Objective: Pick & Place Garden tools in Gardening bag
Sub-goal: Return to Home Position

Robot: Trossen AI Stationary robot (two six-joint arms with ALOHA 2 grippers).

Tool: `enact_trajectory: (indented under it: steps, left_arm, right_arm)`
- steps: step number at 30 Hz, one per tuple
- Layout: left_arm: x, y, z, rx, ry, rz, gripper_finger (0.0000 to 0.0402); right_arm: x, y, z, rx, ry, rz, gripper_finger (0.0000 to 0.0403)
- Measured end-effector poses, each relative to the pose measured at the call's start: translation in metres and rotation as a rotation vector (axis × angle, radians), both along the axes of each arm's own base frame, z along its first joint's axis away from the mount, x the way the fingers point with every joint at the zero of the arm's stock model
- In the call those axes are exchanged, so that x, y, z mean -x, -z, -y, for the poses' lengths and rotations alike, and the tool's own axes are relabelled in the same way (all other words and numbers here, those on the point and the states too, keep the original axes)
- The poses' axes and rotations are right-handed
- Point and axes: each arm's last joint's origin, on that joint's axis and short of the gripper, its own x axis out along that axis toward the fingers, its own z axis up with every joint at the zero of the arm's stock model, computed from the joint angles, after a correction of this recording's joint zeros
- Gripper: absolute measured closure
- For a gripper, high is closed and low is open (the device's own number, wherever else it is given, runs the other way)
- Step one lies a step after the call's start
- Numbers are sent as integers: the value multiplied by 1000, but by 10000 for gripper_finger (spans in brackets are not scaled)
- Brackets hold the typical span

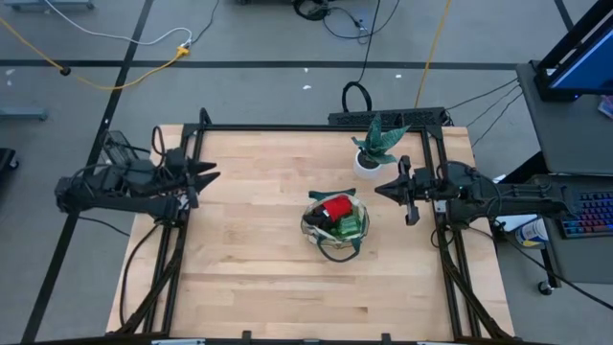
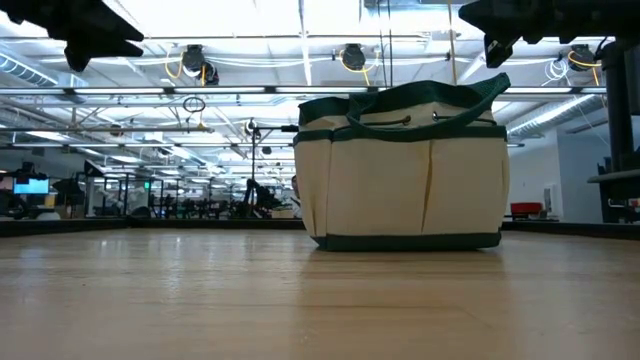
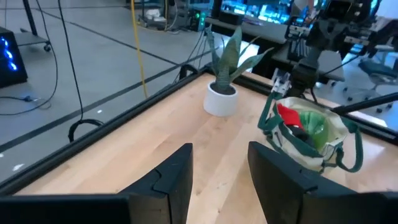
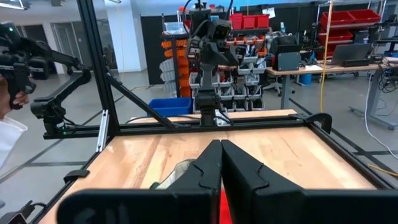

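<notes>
The gardening bag (image 1: 335, 222) stands upright on its flat base on the table (image 1: 249, 278), right of centre, beige with dark green trim (image 2: 405, 170). Inside it lie red-and-black gloves (image 1: 335, 207) and a green spray bottle (image 3: 314, 127); any other garden tools are hidden. My left gripper (image 1: 213, 176) hangs open at the table's left edge, well clear of the bag (image 3: 308, 134), with nothing between its fingers (image 3: 217, 174). My right gripper (image 1: 380, 189) is shut and empty at the right edge, just right of the bag (image 4: 177, 174).
A spiky green plant in a white pot (image 1: 374, 153) stands at the far right, close behind the bag and beside my right gripper. Black frame rails (image 1: 316, 126) border the table. Bare wood lies left of and in front of the bag.
</notes>
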Motion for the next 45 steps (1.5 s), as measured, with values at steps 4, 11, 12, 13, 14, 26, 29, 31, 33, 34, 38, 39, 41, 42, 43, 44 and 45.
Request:
enact_trajectory:
  steps: [4, 11, 12, 13, 14, 26, 29, 31, 33, 34, 38, 39, 41, 42, 43, 44, 45]
  left_arm:
    - [6, 9, 0, 0, -1, 36, 243]
    - [15, 23, -1, 3, -1, 78, 243]
    - [16, 24, -1, 4, -2, 84, 243]
    - [18, 26, -1, 3, -1, 89, 243]
    - [19, 28, -1, 2, -1, 93, 243]
    - [29, 30, 0, -57, 50, 123, 243]
    - [29, 30, 0, -58, 61, 122, 243]
    - [29, 30, 0, -59, 61, 122, 243]
    - [29, 30, 0, -59, 62, 115, 243]
    - [29, 31, 0, -58, 62, 111, 243]
    - [29, 31, 0, -55, 62, 110, 243]
    - [29, 31, 0, -55, 62, 110, 243]
    - [29, 31, 0, -55, 62, 110, 243]
    - [29, 31, 0, -55, 63, 109, 243]
    - [29, 31, 0, -55, 63, 109, 243]
    - [29, 31, 0, -55, 63, 110, 243]
    - [29, 31, 0, -53, 62, 112, 243]
  right_arm:
    - [0, 1, 0, -2, 0, -13, 399]
    - [0, 2, 0, -8, -1, -20, 399]
    - [0, 2, 0, -8, -1, -23, 399]
    - [0, 3, 0, -8, 0, -27, 399]
    - [0, 3, 0, -8, 0, -31, 399]
    - [11, 32, -1, 11, 0, 70, 399]
    - [18, 38, -2, 16, 1, 110, 399]
    - [23, 40, -2, 14, -1, 128, 399]
    - [27, 43, -3, 7, -3, 129, 399]
    - [29, 45, -3, 4, -3, 120, 399]
    - [35, 50, -3, 4, -4, 122, 399]
    - [36, 51, -3, 5, -4, 131, 399]
    - [39, 51, -4, 6, -4, 142, 399]
    - [40, 51, -4, 8, -4, 142, 399]
    - [41, 52, -4, 10, -4, 142, 399]
    - [42, 52, -4, 10, -4, 139, 399]
    - [43, 52, -4, 10, -4, 138, 399]
